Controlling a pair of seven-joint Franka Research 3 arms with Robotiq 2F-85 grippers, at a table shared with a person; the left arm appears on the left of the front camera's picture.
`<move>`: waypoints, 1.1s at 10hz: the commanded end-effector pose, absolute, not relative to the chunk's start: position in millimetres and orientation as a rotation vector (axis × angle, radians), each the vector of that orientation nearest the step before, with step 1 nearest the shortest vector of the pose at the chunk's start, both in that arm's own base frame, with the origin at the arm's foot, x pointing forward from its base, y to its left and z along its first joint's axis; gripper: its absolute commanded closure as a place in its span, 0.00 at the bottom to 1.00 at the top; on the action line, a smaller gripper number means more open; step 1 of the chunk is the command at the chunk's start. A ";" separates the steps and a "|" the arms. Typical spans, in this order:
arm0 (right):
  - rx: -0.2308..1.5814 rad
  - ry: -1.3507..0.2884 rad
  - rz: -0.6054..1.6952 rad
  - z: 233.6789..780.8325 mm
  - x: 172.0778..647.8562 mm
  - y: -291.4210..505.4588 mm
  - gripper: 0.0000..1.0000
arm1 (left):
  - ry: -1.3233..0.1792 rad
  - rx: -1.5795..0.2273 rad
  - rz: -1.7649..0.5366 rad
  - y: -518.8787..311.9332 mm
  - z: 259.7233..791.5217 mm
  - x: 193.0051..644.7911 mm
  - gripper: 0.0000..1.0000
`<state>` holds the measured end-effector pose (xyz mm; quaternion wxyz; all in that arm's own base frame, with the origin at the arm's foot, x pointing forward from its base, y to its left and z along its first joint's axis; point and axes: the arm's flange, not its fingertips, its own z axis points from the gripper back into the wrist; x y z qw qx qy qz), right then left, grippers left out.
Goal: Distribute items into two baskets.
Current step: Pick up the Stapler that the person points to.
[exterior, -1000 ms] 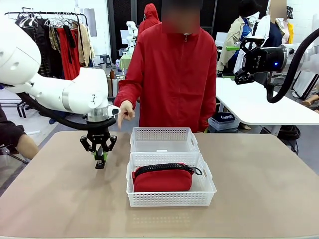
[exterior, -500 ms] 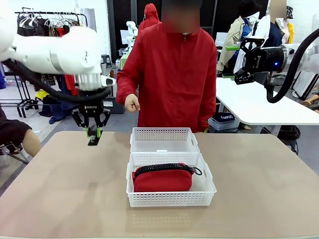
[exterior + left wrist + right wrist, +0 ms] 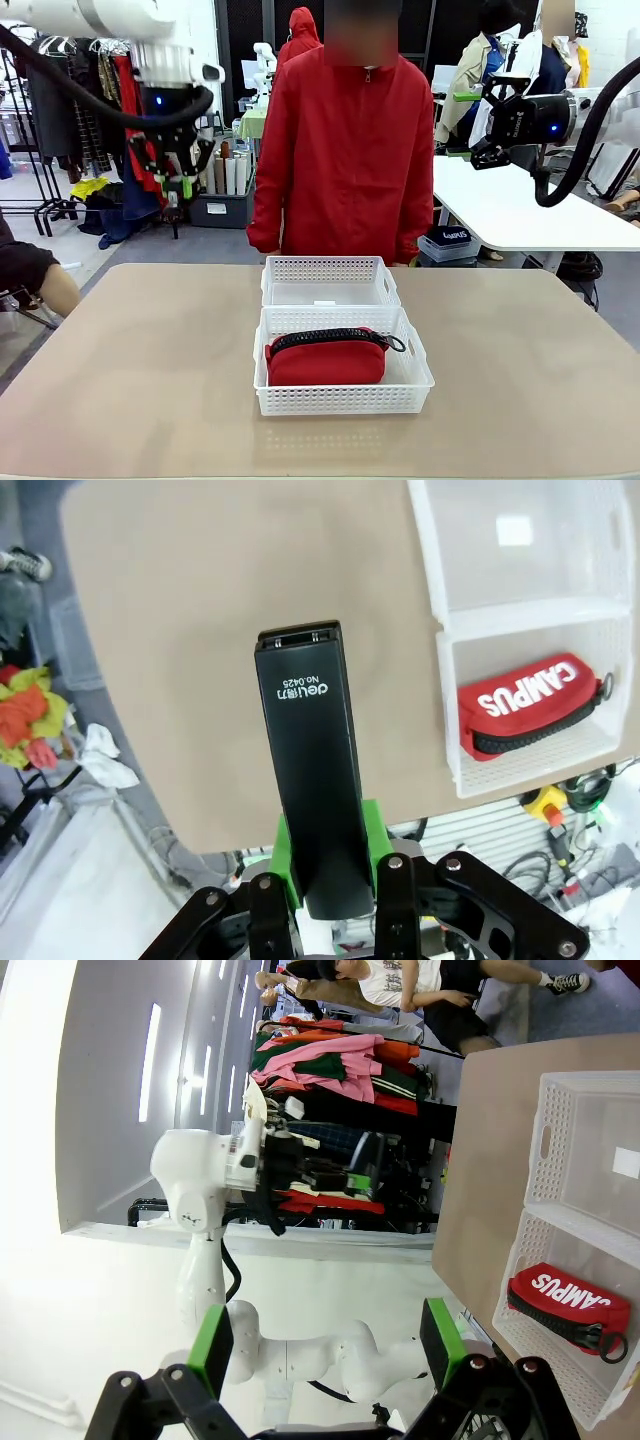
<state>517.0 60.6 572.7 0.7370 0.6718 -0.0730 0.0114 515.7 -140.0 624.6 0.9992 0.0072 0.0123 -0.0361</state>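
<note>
My left gripper (image 3: 180,186) hangs high above the table's left part, shut on the small black stapler (image 3: 310,780), which stands clamped between the green pads (image 3: 372,852). Two white lattice baskets sit mid-table, one behind the other. The near basket (image 3: 415,385) holds the red zip pouch (image 3: 325,360), while the far basket (image 3: 375,270) holds only a white label. In the left wrist view both baskets (image 3: 445,670) lie off to the right, the pouch (image 3: 525,695) in one. My right gripper (image 3: 470,125) is raised at the upper right, open, nothing between its fingers (image 3: 210,1345).
A person in a red jacket (image 3: 345,150) stands at the table's far edge behind the baskets, arms down. A white table (image 3: 520,215) stands behind at the right, with clothes racks at the back left. Bare tan tabletop (image 3: 130,360) surrounds the baskets.
My left gripper has risen from just above the table to well above it, moving almost straight up with the stapler. The person's pointing hand has dropped. The right arm is unmoved.
</note>
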 end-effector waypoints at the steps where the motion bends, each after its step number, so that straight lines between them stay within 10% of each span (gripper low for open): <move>1: 1.473 -0.169 0.021 574.5 517.5 61.5 0.00 | -0.014 0.009 -0.078 -132.1 652.6 522.9 1.00; 11: 1.473 -0.169 0.021 574.5 517.5 61.5 0.00 | -0.081 -0.007 -0.081 -136.3 684.6 514.8 1.00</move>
